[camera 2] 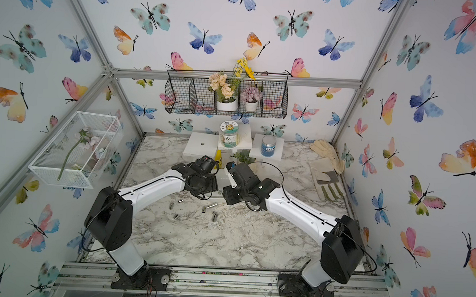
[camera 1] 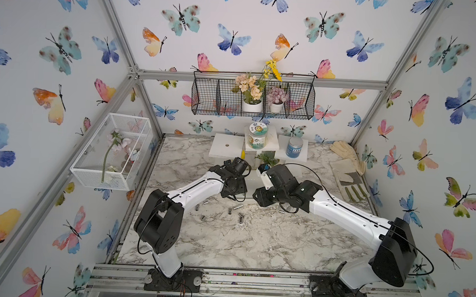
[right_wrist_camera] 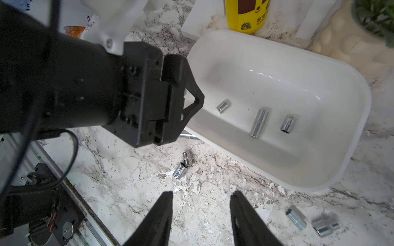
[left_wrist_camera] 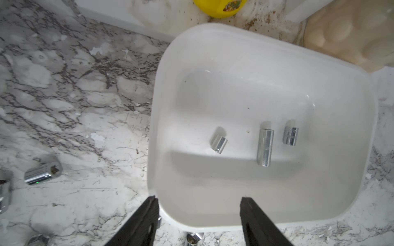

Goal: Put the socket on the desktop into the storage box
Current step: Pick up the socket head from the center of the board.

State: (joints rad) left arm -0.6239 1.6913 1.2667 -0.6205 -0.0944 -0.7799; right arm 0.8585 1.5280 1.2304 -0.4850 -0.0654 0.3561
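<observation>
Sockets (left_wrist_camera: pixel 43 173) appeared small, rigid, slippery steel, best pinched across the barrel. Left gripper (left_wrist_camera: pixel 198 199) and right gripper (right_wrist_camera: pixel 202 193) stood parted, empty.

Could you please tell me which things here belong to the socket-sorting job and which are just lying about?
Job: storage box, three sockets inside it, loose sockets on the desktop.
Lying about: yellow bottle, gloves, two jars, black wire basket, white mesh cage.
</observation>
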